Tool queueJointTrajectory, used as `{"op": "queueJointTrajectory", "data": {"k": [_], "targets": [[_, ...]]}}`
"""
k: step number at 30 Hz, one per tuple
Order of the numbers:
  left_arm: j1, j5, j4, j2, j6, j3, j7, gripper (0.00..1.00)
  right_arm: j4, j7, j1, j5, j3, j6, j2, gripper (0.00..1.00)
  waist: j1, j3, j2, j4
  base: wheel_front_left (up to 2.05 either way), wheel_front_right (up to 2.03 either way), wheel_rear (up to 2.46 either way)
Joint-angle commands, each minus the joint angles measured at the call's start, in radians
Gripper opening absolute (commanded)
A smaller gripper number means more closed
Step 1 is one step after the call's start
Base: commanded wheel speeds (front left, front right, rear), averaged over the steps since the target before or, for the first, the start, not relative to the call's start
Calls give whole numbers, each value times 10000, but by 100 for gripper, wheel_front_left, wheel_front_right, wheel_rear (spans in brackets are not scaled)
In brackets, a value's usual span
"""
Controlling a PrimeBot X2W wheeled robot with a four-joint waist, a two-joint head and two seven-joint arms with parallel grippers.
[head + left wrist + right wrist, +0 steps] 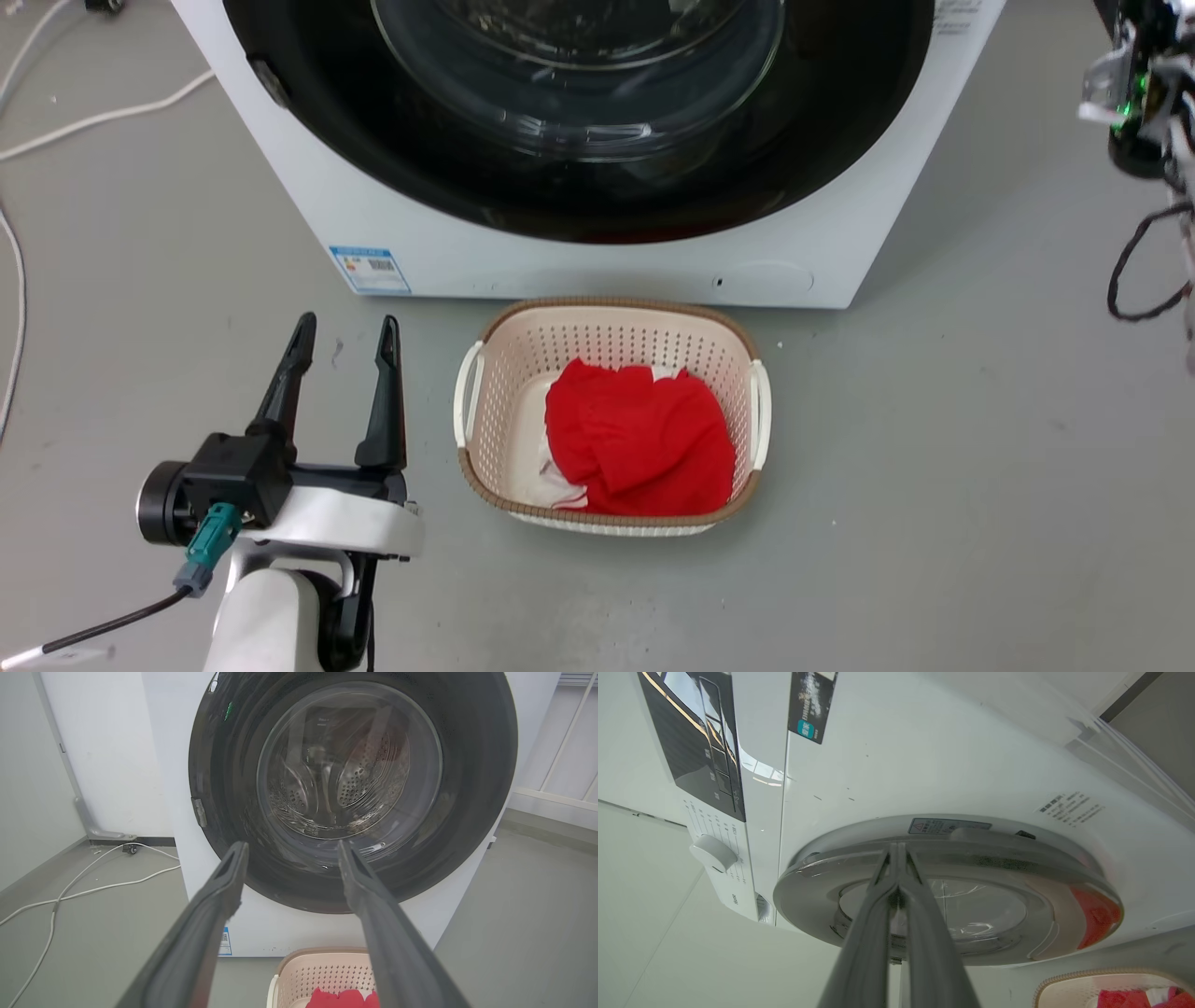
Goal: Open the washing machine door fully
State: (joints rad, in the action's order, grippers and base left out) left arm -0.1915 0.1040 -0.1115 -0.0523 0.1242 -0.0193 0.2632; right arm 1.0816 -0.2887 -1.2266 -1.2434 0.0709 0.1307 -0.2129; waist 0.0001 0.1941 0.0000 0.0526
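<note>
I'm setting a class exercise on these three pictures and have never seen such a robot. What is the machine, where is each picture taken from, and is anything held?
It is a wheeled robot with two arms. The head view looks down: its left gripper hangs open above the floor beside a basket of red cloth, before the washing machine door. The left wrist view looks along those spread fingers at the door, apparently closed. The right wrist view looks along the right gripper, fingers pressed together at the door's rim. Whether it grips anything is unclear.

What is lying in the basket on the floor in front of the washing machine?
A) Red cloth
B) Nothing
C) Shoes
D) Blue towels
A: the head view shows red cloth piled inside the basket by the washing machine.
</note>
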Motion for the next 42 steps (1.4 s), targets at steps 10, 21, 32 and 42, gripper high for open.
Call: {"op": "queueJointTrajectory", "data": {"k": [10, 21, 32, 42], "targets": [[-865, 239, 485, 18, 50, 163, 25, 100, 1978, -10, -2605, 1543, -767, 0, -86, 0, -1, 1485, 0, 458, 0, 0, 0], [-1299, 288, 806, 20, 67, 253, 25, 100, 2069, 83, -2864, 2728, -498, 0, -227, 0, -1, 2311, 0, 623, 0, 0, 0], [-1398, 269, 854, 20, 73, 327, 25, 100, 2086, -1709, -3170, 2980, 211, 59, 484, 0, -1, 2444, 0, 679, 0, 0, 0], [-1275, 252, 705, 19, 75, 328, 25, 100, 2046, -3061, -3129, 2705, 439, 70, 892, 0, -1, 2212, 0, 485, 0, 0, 0]]}}
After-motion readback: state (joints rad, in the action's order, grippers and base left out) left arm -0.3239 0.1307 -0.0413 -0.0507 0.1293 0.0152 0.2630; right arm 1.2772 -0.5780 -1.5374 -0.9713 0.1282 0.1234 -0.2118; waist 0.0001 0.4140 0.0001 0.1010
